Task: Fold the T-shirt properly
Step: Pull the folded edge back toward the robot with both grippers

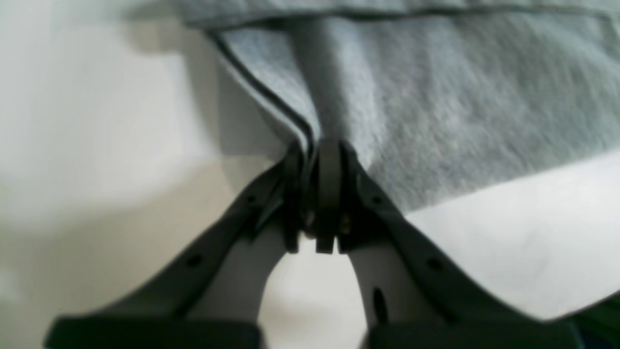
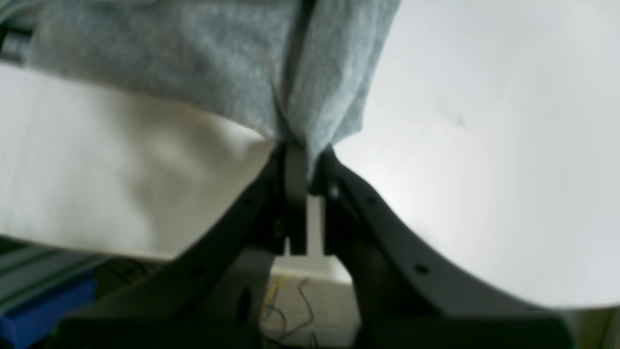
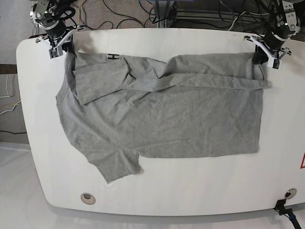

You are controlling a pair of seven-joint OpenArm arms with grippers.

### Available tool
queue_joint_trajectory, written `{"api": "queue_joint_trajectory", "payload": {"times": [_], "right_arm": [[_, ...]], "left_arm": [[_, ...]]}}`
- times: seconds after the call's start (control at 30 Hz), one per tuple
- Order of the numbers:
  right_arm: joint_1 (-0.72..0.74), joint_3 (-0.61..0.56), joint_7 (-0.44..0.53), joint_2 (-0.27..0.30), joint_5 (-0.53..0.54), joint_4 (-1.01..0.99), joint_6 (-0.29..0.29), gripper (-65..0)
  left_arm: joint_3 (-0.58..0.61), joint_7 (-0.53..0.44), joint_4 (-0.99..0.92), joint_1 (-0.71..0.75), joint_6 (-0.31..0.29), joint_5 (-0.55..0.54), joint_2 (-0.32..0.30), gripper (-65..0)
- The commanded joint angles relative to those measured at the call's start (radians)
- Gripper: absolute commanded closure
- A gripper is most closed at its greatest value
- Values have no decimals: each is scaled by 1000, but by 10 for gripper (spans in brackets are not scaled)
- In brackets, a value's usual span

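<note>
The heather-grey T-shirt [image 3: 167, 119] lies spread on the white table [image 3: 190, 195], its far long edge folded over towards the middle. A sleeve [image 3: 116, 167] points to the front edge. The dark neck label [image 3: 113, 57] shows near the back left. In the base view my left gripper [image 3: 261, 56] is at the shirt's back right corner and my right gripper [image 3: 64, 47] at its back left corner. The left wrist view shows the left gripper [image 1: 322, 145] shut on a pinch of the T-shirt [image 1: 436, 106]. The right gripper [image 2: 300, 145] is likewise shut on the T-shirt [image 2: 193, 72].
Cables [image 3: 128, 14] and frame parts lie behind the table's back edge. Two round fittings [image 3: 87, 198] [image 3: 289, 193] sit near the front edge. A blue block [image 2: 38, 310] shows below the table edge in the right wrist view.
</note>
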Motion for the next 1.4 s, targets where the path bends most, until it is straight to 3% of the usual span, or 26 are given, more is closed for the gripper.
{"api": "queue_joint_trajectory", "payload": {"times": [0.0,0.2,0.7,0.73,0.8,0.87,1.0,1.1,1.23,1.37], "right_arm": [[-27,6,11,16,7,21,4,0],[-48,45,11,19,4,17,4,0],[-81,46,10,15,2,20,0,0],[-79,48,10,15,5,20,-1,0],[-79,49,10,15,8,21,-1,-25],[-77,69,10,12,10,37,4,-98],[-68,88,10,-8,10,95,4,-166],[-50,89,8,-10,10,146,4,-172],[-10,86,-85,-7,8,221,4,-172],[55,86,-104,-4,4,224,4,-172]], "left_arm": [[-27,39,3,24,1,31,-36,0],[-116,42,2,41,-114,32,-35,0],[-118,42,2,74,-122,32,-36,0],[-118,42,2,74,-122,32,-38,-14],[-121,42,2,74,-122,32,-38,-204],[-121,42,2,74,-122,32,-39,-328],[-127,42,3,70,-122,28,-64,-343],[-185,42,52,53,-122,28,-61,-343],[-240,42,140,34,-122,25,-58,-343],[-256,42,221,-29,-122,25,-36,-343]]}}
